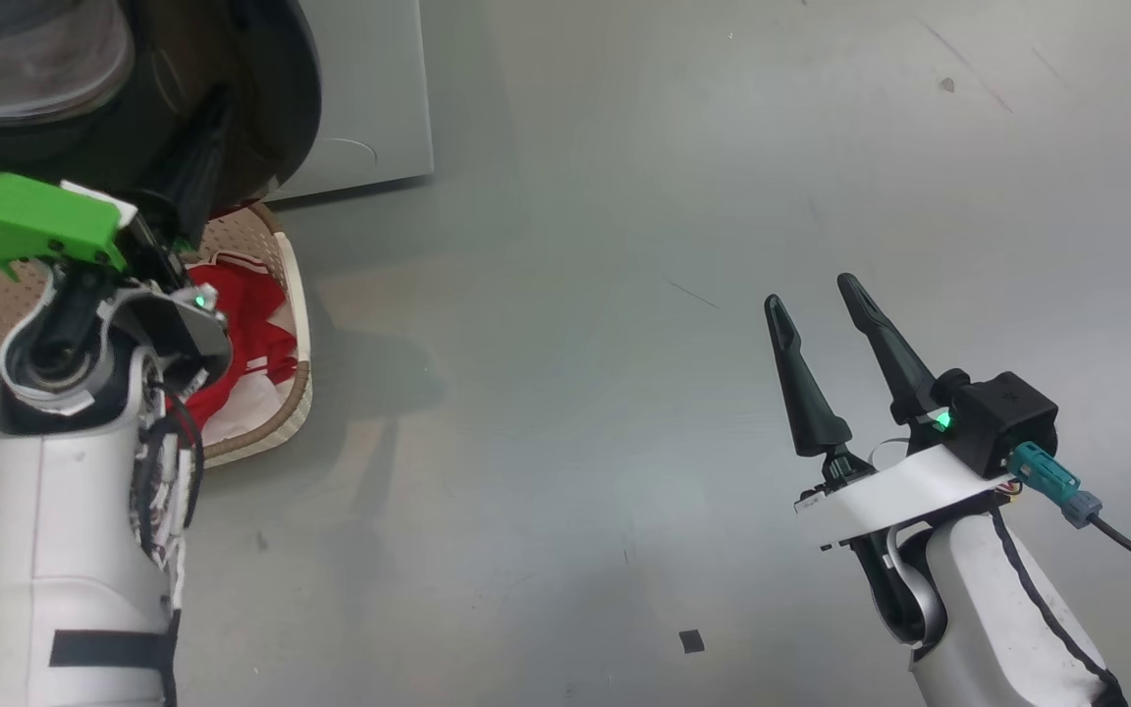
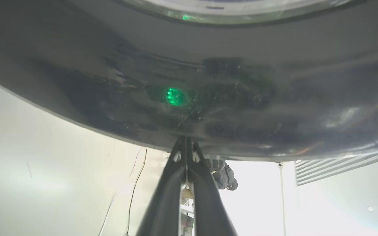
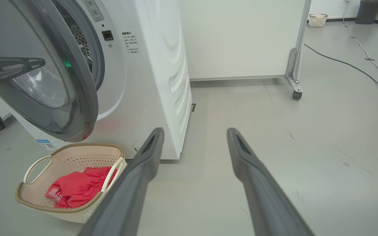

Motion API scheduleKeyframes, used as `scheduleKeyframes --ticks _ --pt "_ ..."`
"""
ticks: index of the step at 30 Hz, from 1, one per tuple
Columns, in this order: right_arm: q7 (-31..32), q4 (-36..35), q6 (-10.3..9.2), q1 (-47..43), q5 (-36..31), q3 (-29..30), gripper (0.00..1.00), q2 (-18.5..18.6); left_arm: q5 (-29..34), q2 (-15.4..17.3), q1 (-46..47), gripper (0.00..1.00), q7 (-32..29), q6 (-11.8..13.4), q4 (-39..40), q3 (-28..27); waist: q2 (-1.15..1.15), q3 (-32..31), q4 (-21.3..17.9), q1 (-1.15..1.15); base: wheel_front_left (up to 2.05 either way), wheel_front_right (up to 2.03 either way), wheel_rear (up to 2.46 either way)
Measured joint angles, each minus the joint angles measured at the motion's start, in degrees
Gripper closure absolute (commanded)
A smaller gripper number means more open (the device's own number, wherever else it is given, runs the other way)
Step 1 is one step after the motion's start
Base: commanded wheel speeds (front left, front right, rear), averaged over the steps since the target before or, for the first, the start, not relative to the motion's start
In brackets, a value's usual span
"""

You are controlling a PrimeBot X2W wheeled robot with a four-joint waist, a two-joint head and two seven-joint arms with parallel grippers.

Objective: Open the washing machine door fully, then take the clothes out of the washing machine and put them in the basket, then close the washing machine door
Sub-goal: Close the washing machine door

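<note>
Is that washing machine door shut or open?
Open, partway. In the right wrist view the door stands angled away from the washing machine, with the drum showing in the gap.

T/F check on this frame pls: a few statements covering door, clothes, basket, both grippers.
1. The clothes lie in the basket. True.
2. The right gripper holds a garment. False: its jaws are open and empty, above the floor.
3. The washing machine door is latched shut. False: it stands open, swung off the washing machine.
4. The left gripper has its jaws shut, tips at the door's black rim. True.
5. The basket stands on top of the washing machine. False: it is on the floor in front of it, below the door.
</note>
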State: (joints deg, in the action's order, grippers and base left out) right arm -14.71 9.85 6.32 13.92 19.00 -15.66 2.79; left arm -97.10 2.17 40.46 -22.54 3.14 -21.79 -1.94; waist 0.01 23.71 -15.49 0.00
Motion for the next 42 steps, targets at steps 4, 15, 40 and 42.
scheduleKeyframes --ticks 4,15,40,42 --pt "0.0 0.31 0.0 -0.01 -0.97 0.94 0.0 0.01 4.79 1.14 -3.59 1.0 -0.33 -2.65 -0.76 3.96 0.0 -1.39 1.68 0.0 0.0 0.0 0.0" --pt "0.0 0.86 0.01 -0.96 -1.74 3.48 0.0 0.76 23.61 7.71 -10.38 1.0 5.59 -9.0 -1.9 12.71 0.0 -6.02 7.35 0.0 0.0 0.0 0.0" --pt "0.0 0.83 0.11 -5.34 -2.98 4.3 0.0 1.35 51.04 13.79 -20.81 1.0 35.93 -9.56 -0.46 17.02 0.0 -15.02 17.37 0.0 0.0 0.0 0.0" --pt "0.0 0.83 0.14 -5.59 -3.04 4.12 0.0 1.33 52.86 13.86 -21.69 1.0 37.2 -9.35 -0.23 17.17 0.0 -15.38 17.65 0.0 0.0 0.0 0.0"
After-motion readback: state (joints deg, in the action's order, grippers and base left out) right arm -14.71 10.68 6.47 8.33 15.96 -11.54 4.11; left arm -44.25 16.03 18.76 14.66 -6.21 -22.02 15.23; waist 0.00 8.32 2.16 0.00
